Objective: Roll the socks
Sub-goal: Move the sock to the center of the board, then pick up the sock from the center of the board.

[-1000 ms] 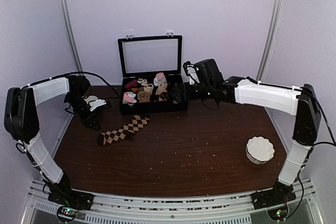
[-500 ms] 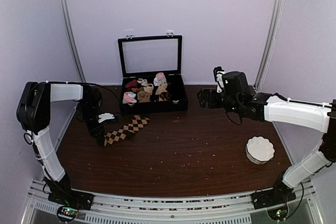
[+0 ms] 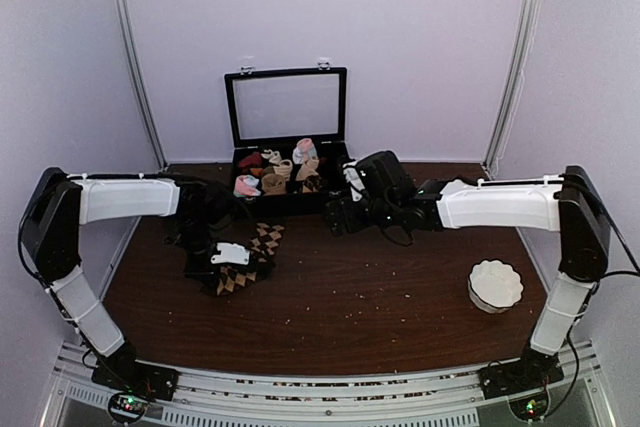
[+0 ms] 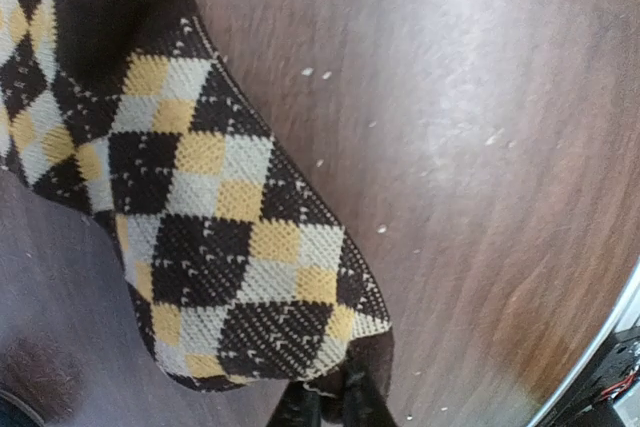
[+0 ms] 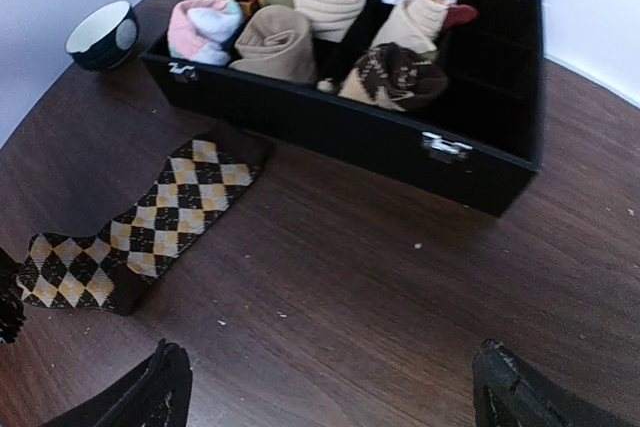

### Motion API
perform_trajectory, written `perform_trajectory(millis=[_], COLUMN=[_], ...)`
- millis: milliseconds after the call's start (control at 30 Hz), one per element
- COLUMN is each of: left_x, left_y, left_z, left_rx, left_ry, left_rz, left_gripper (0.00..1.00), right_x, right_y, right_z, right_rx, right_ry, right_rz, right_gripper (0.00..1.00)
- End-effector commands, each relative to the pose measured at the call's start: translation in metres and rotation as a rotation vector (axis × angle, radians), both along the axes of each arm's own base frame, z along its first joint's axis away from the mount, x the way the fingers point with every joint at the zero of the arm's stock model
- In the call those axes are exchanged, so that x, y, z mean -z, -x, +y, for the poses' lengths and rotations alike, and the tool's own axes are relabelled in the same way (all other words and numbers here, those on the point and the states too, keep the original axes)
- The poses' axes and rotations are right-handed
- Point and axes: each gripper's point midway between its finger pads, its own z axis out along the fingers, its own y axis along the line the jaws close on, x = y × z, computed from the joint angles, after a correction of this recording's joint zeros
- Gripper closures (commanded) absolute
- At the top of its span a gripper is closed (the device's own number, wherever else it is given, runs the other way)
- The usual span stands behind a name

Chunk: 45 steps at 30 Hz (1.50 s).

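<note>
socks [image 3: 260, 239] flat, axis diag near-L to far-R

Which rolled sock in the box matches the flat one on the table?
None clearly; the dark brown roll has blotches, not diamonds; the others are pink, tan, cream or maroon.

Pale lilac walls [image 3: 420, 47], dark wooden table [image 3: 400, 297]

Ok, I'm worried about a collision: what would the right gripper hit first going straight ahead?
Probably the bare table, just short of the black box; depth is unclear.
</note>
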Motion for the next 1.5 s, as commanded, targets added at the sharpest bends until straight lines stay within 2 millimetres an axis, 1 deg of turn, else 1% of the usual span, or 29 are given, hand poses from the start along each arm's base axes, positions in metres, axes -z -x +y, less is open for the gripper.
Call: perform_trajectory(millis=[0,67,133,233,333,367,400,433,500,567,633,767,867,933,1000,1067,1133,1233,1333,1400,1467], left_x=[-0.011,-0.015,-0.018,-0.017,-0.019,-0.022,-0.024,-0.026,-0.028,-0.029,-0.030,-0.033,-0.031,-0.029,-0.028,-0.029,-0.032,-0.039,-0.045,-0.046,-0.045], left_y=[0.009,0.018,0.033,0.057,0.083,0.088,0.093,0.095,0.096,0.097,0.097,0.103,0.108,0.109,0.110,0.110,0.108,0.102,0.098,0.095,0.090], left_z=[0.006,0.011,0.020,0.043,0.059,0.060,0.061,0.060,0.057,0.054,0.052,0.050,0.054,0.056,0.056,0.055,0.052,0.044,0.037,0.036,0.035], left_rx=[0.034,0.040,0.067,0.114,0.141,0.144,0.149,0.153,0.154,0.155,0.151,0.167,0.175,0.178,0.179,0.181,0.179,0.180,0.176,0.171,0.171], left_ry=[-0.020,-0.020,-0.022,-0.079,-0.107,-0.100,-0.093,-0.081,-0.063,-0.054,-0.051,-0.035,-0.048,-0.060,-0.061,-0.056,-0.042,-0.003,0.024,0.024,0.025], left_rz=[0.005,0.011,0.019,0.038,0.095,0.104,0.120,0.128,0.131,0.146,0.161,0.197,0.216,0.225,0.229,0.231,0.225,0.202,0.190,0.181,0.163], left_gripper=[0.93,0.95,0.95,0.96,0.95,0.95,0.95,0.95,0.94,0.93,0.93,0.93,0.92,0.92,0.92,0.92,0.92,0.92,0.93,0.92,0.92], right_x=[0.012,0.025,0.037,0.052,0.060,0.068,0.071,0.072,0.071,0.078,0.085,0.099,0.106,0.111,0.119,0.131,0.146,0.171,0.190,0.197,0.194], right_y=[0.001,0.002,0.003,0.007,0.011,0.012,0.015,0.016,0.026,0.033,0.038,0.037,0.030,0.030,0.029,0.029,0.036,0.053,0.067,0.074,0.074], right_z=[0.040,0.055,0.070,0.096,0.123,0.131,0.141,0.149,0.171,0.184,0.192,0.194,0.197,0.203,0.205,0.204,0.202,0.192,0.177,0.161,0.143], right_rx=[-0.119,-0.151,-0.178,-0.226,-0.256,-0.265,-0.276,-0.283,-0.308,-0.305,-0.285,-0.236,-0.220,-0.223,-0.199,-0.173,-0.171,-0.174,-0.169,-0.151,-0.108], right_ry=[0.015,0.037,0.067,0.134,0.164,0.173,0.176,0.174,0.156,0.156,0.144,0.151,0.157,0.150,0.148,0.156,0.174,0.263,0.340,0.367,0.372], right_rz=[0.049,0.073,0.089,0.100,0.103,0.112,0.116,0.122,0.121,0.134,0.158,0.153,0.144,0.153,0.165,0.195,0.234,0.240,0.251,0.251,0.222], right_gripper=[0.03,0.05,0.06,0.08,0.09,0.09,0.09,0.09,0.10,0.09,0.10,0.10,0.10,0.11,0.15,0.20,0.24,0.26,0.31,0.37,0.42])
